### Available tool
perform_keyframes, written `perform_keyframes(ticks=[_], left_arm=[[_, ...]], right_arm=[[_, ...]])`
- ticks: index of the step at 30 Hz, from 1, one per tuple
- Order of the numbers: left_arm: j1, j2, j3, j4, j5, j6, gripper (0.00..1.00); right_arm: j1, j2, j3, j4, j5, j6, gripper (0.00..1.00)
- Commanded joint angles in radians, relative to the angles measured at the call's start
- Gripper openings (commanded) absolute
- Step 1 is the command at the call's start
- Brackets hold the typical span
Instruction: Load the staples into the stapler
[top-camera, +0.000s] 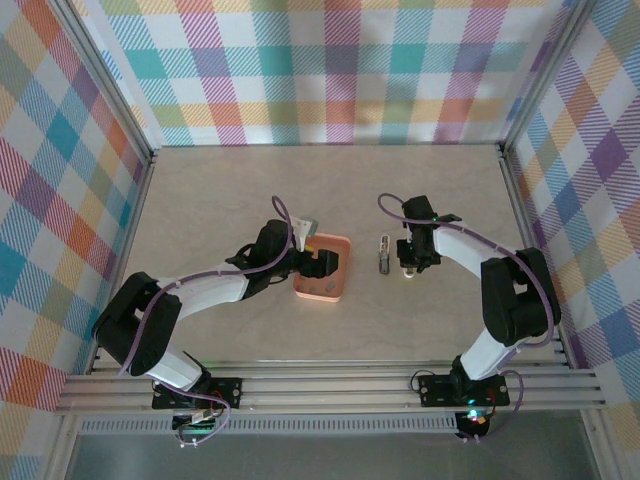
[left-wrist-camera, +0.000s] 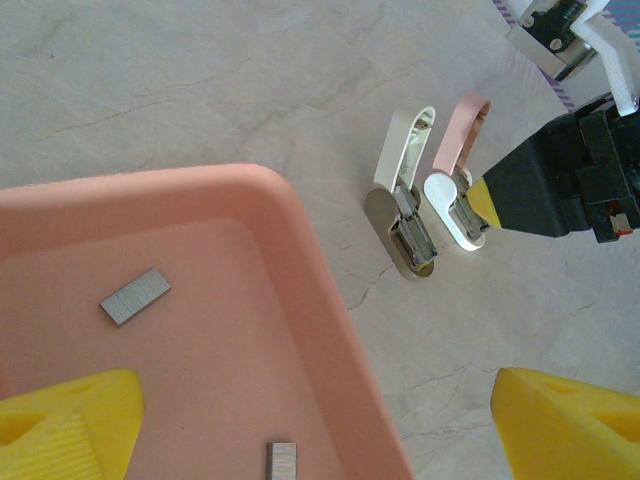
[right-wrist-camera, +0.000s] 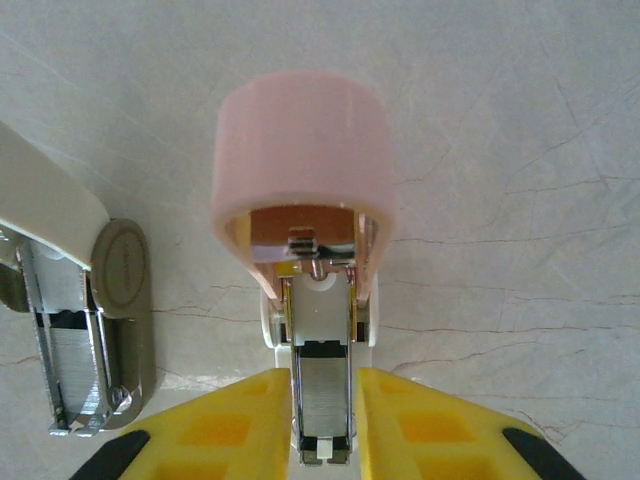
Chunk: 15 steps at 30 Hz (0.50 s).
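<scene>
The pink stapler (right-wrist-camera: 300, 130) lies open, its magazine between the right gripper's parted fingers, while staples (left-wrist-camera: 135, 296) lie unloaded in the orange tray (left-wrist-camera: 300, 250) beneath the wide-spread left gripper (left-wrist-camera: 320, 400).

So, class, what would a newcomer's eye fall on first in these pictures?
The pink stapler stands out, flipped open on the table with the right gripper's parted fingers at its metal rail. Beside it lies a white stapler, also open. Left of them an orange tray holds loose staples.
</scene>
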Motion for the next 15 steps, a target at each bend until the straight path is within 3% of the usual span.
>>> perform_keyframes(ticks=[1,9,15], left_arm=[[-0.014,-0.003,-0.005,0.014,0.008,0.02,0.9],[-0.014,-0.006,-0.003,0.013,0.009,0.021,0.9],[-0.014,-0.007,-0.001,0.01,0.012,0.024,0.9]], right_arm=[[-0.003,-0.007,0.009,-0.007,-0.012,0.004,0.24],[-0.012,-0.08,0.005,-0.01,-0.041,0.029,0.25],[-0.114,-0.118,-0.02,0.006,-0.203,0.083,0.27]])
